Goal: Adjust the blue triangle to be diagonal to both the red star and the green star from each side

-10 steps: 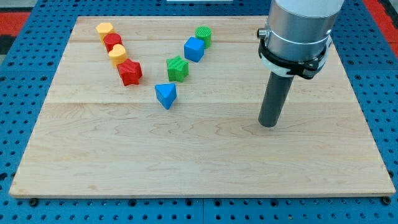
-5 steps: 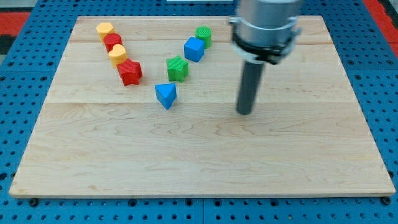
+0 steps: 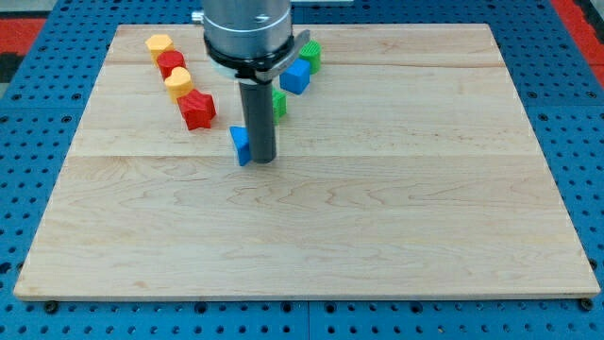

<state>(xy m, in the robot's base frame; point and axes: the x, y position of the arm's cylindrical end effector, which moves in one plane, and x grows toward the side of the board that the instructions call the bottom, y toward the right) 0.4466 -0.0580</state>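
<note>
The blue triangle lies near the board's middle left, partly hidden behind my rod. My tip rests against the triangle's right side. The red star lies up and to the left of the triangle. The green star lies up and to the right of it, largely covered by the rod, with only its right edge showing.
A yellow block, a red block and another yellow block run in a line down to the red star. A blue cube and a green block sit beyond the green star. The wooden board lies on a blue pegboard.
My rod has swept from the board's right side leftwards to the blue triangle. The triangle has shifted slightly to the left. The other blocks have not moved.
</note>
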